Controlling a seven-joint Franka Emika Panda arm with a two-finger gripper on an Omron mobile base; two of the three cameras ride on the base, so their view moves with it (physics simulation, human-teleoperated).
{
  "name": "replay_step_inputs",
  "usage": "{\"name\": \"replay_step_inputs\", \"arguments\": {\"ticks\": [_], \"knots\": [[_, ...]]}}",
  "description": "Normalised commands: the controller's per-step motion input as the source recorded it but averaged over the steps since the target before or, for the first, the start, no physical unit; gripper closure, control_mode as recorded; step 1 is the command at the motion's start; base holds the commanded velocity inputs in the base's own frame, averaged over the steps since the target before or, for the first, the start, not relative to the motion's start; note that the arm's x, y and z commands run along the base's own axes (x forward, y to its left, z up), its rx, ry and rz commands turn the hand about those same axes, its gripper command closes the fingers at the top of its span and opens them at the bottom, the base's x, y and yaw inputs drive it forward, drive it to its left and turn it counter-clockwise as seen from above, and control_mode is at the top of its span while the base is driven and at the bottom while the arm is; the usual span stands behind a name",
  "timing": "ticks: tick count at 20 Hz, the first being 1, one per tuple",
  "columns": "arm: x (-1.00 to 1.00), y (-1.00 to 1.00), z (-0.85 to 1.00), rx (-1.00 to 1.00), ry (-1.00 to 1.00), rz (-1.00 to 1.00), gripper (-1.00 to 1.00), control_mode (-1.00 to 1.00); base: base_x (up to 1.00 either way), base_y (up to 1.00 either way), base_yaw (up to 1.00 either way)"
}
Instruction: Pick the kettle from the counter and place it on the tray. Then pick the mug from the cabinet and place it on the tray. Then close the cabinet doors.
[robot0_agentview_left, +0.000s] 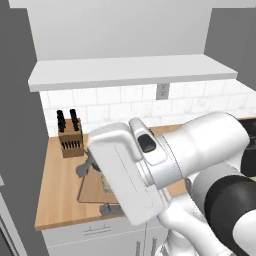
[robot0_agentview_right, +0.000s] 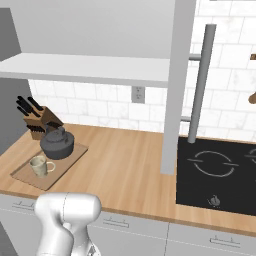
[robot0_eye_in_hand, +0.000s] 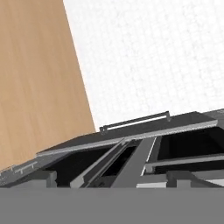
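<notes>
Right base view, kettle (robot0_agentview_right: 57, 143) and mug (robot0_agentview_right: 41, 165) on tray (robot0_agentview_right: 30, 181) near counter (robot0_agentview_right: 130, 165) edge

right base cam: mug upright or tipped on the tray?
Upright. The mug stands on the tray with its open rim facing up and its handle out to the side, in front of the kettle.

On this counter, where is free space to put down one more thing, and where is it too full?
The counter is bare from the tray across to the black cooktop, under the open cabinet door. The left end is crowded: the kettle and mug fill the tray, with the knife block right behind.
</notes>
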Motion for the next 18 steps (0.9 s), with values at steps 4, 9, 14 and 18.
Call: {"name": "replay_step_inputs", "arguments": {"ticks": [4, 9, 14, 18], "knots": [[-0.21, 0.30, 0.37, 0.00, -0.17, 0.00, -1.00, -1.00, 0.00, 0.00, 0.00], [-0.28, 0.29, 0.37, 0.00, -0.08, -0.08, -1.00, -1.00, 0.00, 0.00, 0.00], [-0.36, 0.40, 0.17, 0.00, -0.11, -0.15, -1.00, -1.00, 0.00, 0.00, 0.00], [0.00, 0.49, 0.04, 0.00, -0.01, -0.21, -1.00, -1.00, 0.00, 0.00, 0.00]]}}
